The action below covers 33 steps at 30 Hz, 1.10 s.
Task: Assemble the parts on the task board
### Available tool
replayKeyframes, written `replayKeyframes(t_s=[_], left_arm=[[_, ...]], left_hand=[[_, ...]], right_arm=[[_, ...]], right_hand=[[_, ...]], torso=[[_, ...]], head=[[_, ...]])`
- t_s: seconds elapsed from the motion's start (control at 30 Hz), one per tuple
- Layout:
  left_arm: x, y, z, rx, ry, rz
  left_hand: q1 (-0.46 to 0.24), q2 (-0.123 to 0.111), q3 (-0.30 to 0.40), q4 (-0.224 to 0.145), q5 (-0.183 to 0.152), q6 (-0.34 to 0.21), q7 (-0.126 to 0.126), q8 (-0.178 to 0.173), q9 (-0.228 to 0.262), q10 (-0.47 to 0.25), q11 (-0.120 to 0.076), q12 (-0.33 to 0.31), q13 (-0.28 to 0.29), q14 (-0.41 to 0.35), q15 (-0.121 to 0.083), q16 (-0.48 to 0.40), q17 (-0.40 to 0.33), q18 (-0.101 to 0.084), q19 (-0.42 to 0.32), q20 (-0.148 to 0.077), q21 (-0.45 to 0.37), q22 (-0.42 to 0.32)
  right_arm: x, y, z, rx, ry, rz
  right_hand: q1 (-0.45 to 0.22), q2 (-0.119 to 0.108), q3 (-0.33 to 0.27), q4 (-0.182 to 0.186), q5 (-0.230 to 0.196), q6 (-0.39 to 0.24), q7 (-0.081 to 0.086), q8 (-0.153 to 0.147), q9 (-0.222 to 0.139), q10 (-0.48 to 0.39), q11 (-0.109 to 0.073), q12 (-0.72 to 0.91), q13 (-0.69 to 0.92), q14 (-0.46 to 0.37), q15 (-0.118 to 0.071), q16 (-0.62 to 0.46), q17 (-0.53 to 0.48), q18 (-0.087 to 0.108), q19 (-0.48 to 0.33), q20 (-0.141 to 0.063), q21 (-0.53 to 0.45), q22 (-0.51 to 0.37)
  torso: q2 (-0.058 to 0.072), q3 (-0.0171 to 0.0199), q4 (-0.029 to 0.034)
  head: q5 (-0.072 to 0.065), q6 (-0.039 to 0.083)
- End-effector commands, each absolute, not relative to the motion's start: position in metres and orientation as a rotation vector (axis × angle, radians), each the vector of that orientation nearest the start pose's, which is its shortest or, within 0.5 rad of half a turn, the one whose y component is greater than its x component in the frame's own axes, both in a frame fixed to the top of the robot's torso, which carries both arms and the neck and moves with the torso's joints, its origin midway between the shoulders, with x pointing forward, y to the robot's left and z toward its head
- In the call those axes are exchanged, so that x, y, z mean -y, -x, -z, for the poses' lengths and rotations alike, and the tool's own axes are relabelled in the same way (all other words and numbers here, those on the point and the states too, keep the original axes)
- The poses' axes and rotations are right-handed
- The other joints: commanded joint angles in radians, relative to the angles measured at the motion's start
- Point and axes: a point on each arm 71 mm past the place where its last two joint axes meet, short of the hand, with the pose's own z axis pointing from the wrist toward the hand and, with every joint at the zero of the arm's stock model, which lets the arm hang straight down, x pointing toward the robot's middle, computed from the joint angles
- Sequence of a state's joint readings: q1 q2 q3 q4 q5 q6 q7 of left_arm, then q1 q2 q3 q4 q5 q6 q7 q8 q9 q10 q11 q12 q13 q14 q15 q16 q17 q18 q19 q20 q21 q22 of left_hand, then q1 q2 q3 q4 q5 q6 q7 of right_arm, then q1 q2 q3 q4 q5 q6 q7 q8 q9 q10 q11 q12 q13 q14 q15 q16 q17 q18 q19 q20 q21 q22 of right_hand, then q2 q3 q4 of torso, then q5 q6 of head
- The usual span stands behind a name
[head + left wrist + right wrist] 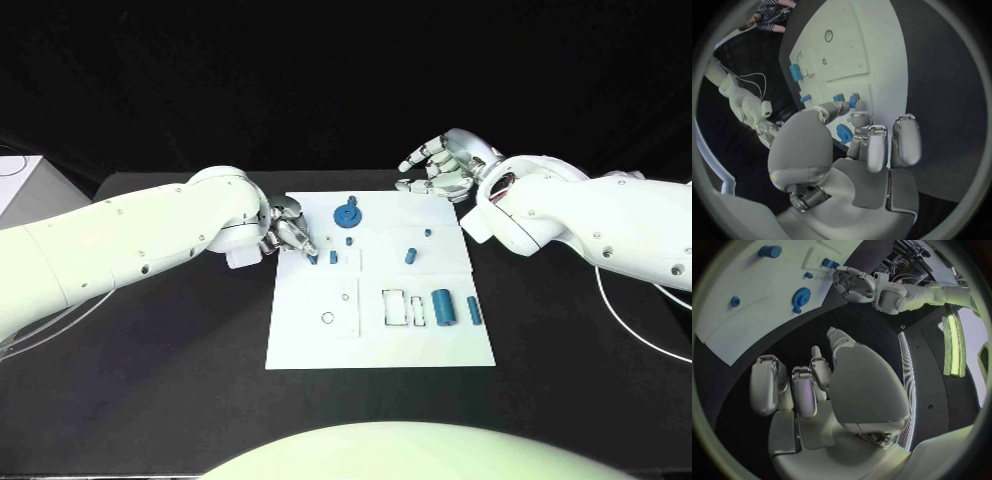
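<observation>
Your task board, a flat matte white plate, is lying in the middle of the black table. Your left hand is reaching over the board's left edge, its silver fingertips touching or nearly touching a small blue peg; you cannot tell from these views whether it is actually gripping it. Just beside it, 2 more short blue pegs are standing on the board. A round blue gear-like part is sitting near the board's far edge. A fat blue cylinder and a thinner blue cylinder are lying beside a rectangular cutout. Your right hand is hovering off the far right corner, fingers loosely curled, holding nothing.
</observation>
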State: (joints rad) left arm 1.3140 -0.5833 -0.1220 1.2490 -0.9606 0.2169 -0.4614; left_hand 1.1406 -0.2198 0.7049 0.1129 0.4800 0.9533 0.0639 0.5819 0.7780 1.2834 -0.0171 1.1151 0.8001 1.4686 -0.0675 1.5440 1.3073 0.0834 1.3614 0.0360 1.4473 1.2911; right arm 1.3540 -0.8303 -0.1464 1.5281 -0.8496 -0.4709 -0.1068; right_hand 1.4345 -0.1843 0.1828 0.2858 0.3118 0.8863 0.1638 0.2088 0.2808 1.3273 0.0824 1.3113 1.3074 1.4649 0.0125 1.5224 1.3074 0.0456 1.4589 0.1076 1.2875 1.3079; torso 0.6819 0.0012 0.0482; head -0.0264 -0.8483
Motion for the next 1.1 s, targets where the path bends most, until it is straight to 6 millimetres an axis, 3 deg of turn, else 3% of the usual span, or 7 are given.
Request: replayKeyframes(t_s=[0.03, 1.1], left_arm=[[-0.1574, -0.5252, 0.2153, -2.403, 0.114, 0.466], [-0.1549, -0.5257, 0.2215, -2.429, 0.11, 0.423]], left_hand=[[0.009, 0.005, 0.145, -0.152, 0.004, 0.009, -0.004, 0.003, 0.001, 0.003, -0.002, 0.002, -0.003, 0.088, -0.007, 0.005, 0.215, -0.017, 0.006, 0.002, 0.006, 0.0], [0.009, 0.006, 0.145, -0.152, 0.004, 0.01, -0.005, 0.002, 0.0, 0.005, -0.002, 0.004, 0.002, 0.089, -0.007, 0.006, 0.216, -0.017, 0.006, 0.002, 0.007, 0.0]], right_arm=[[0.2067, -0.5023, 0.1501, -1.658, -0.408, -0.851], [0.2067, -0.5016, 0.15, -1.658, -0.408, -0.852]], right_hand=[[-0.008, 0.002, 0.004, 0.0, 0.007, -0.006, 0.002, 0.001, -0.001, -0.005, -0.002, -0.004, 0.004, 0.079, -0.009, -0.006, 0.17, 0.018, -0.006, -0.002, -0.003, 0.082], [-0.008, 0.002, 0.004, 0.0, 0.007, -0.006, 0.002, 0.001, -0.001, -0.005, -0.002, -0.004, 0.004, 0.079, -0.009, -0.006, 0.17, 0.018, -0.006, -0.002, -0.003, 0.082]], torso=[[-0.001, -0.0001, 0.0008], [0.001, 0.0001, -0.0005]], head=[[-0.001, -0.003], [-0.003, -0.007]])
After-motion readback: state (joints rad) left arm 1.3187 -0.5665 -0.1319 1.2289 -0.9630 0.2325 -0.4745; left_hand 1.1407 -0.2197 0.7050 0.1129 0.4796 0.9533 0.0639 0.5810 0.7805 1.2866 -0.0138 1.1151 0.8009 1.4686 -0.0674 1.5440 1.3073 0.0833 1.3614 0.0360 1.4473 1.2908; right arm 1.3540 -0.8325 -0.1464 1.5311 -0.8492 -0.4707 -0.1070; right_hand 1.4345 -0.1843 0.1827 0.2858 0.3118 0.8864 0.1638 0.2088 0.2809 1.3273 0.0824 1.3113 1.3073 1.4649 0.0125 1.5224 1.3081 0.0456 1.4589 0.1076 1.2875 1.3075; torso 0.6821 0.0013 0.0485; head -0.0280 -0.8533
